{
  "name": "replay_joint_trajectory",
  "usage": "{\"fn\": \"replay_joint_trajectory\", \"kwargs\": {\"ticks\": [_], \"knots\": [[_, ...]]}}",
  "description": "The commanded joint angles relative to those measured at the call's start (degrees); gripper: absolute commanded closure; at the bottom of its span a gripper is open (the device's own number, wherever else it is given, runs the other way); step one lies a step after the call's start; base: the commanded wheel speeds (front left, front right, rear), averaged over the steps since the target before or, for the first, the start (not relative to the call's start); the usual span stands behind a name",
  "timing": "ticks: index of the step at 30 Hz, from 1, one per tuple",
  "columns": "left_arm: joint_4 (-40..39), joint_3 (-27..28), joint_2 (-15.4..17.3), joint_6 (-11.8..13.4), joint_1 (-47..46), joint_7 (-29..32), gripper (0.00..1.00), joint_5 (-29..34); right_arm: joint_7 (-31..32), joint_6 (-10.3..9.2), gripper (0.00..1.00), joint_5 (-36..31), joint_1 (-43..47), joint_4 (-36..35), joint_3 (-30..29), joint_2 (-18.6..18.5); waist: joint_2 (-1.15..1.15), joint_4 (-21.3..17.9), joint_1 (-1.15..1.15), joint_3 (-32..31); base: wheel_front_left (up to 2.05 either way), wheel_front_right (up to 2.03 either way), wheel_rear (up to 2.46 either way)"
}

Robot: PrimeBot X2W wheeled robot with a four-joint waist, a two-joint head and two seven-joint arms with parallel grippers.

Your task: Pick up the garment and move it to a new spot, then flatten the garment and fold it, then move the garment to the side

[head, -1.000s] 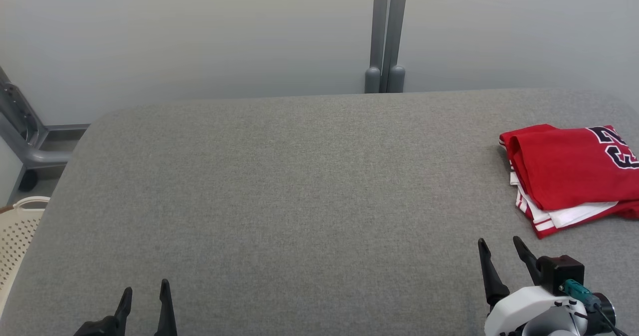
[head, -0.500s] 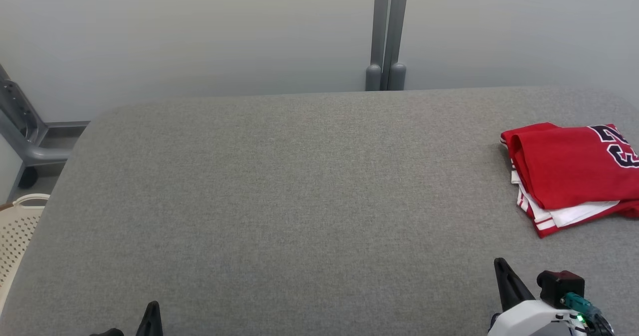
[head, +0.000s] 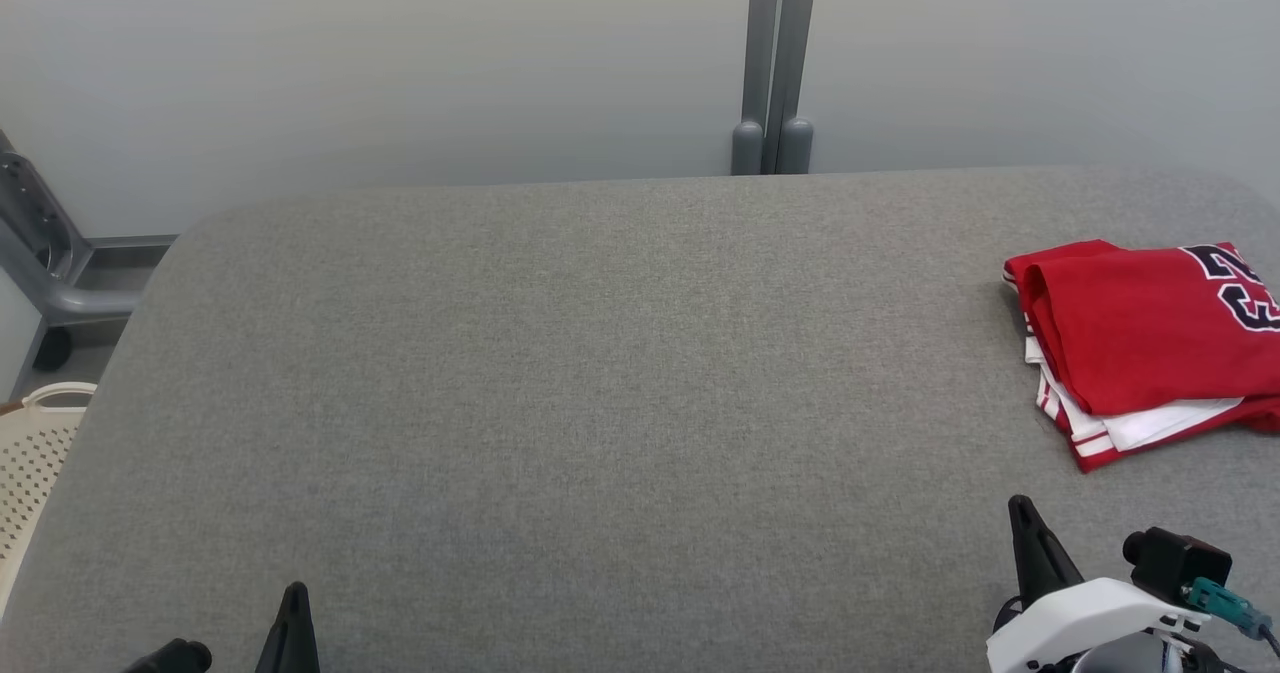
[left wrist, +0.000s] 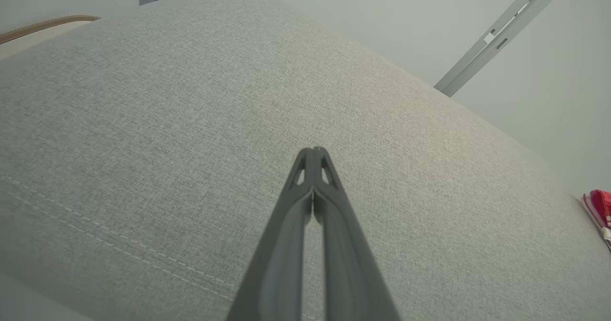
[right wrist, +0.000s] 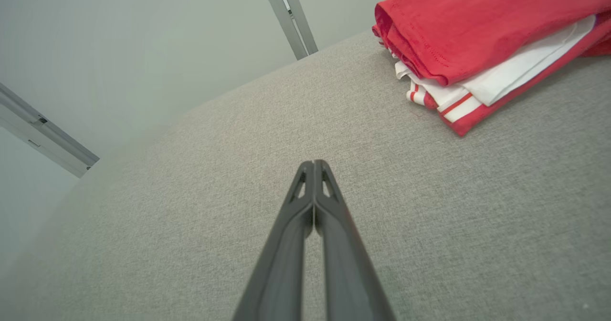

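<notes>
The garment [head: 1150, 338] is a red jersey with white trim and dark numerals, lying folded at the right edge of the grey padded table [head: 600, 373]. It also lies at the top right of the right wrist view [right wrist: 482, 35], and its corner shows at the right edge of the left wrist view [left wrist: 600, 206]. My right gripper [head: 1022, 513] hovers low near the front right, short of the garment, shut and empty [right wrist: 313, 163]. My left gripper [head: 293, 593] sits at the front left, far from the garment, shut on nothing [left wrist: 313, 150].
A perforated cream basket [head: 30, 443] stands off the table's left edge. A grey metal post [head: 772, 63] rises behind the table against the pale wall. A grey frame [head: 50, 263] stands at the back left.
Both grippers went from open to shut and stayed roughly in place. The camera tilted slightly, shifting the whole scene.
</notes>
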Motion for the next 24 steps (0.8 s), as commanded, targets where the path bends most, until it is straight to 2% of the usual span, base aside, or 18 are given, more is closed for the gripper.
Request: {"fn": "replay_joint_trajectory", "kwargs": {"ticks": [1,24], "knots": [[-1.3,0.6,0.1,-0.5,-2.2,0.6,1.0,-2.5,0.4,0.0,1.0,3.0,-0.6,-1.6,-0.3,-0.3,0.0,0.0,0.0,0.1,0.0,0.0,0.0],[-3.5,2.8,-0.9,-1.9,-4.8,6.1,1.0,-18.5,3.6,0.0,1.0,22.4,-0.3,-5.4,-1.2,-0.4,0.0,-0.2,0.0,1.0,0.0,0.0,0.0]]}}
